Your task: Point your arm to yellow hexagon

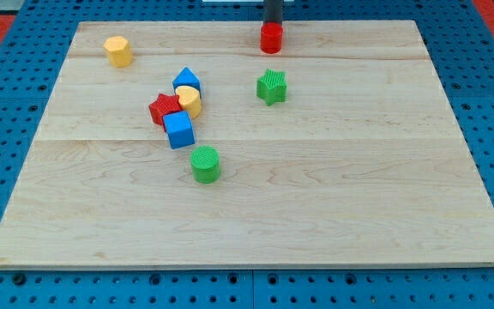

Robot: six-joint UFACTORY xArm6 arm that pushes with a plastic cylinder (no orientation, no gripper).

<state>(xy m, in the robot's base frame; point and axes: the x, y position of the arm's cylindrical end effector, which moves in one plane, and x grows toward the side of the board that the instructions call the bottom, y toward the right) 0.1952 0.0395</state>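
The yellow hexagon (pixel 118 51) lies near the board's top left corner. My tip (pixel 272 27) is at the view's top centre, touching or just behind a red cylinder (pixel 270 39), which hides its very end. The tip is far to the right of the yellow hexagon, with bare board between them.
A green star (pixel 272 87) lies below the red cylinder. Left of centre is a cluster: a blue triangle (pixel 187 80), a rounded yellow block (pixel 189 100), a red star (pixel 165 109) and a blue cube (pixel 178 130). A green cylinder (pixel 205 164) sits below the cluster. The wooden board (pixel 358 197) rests on a blue pegboard.
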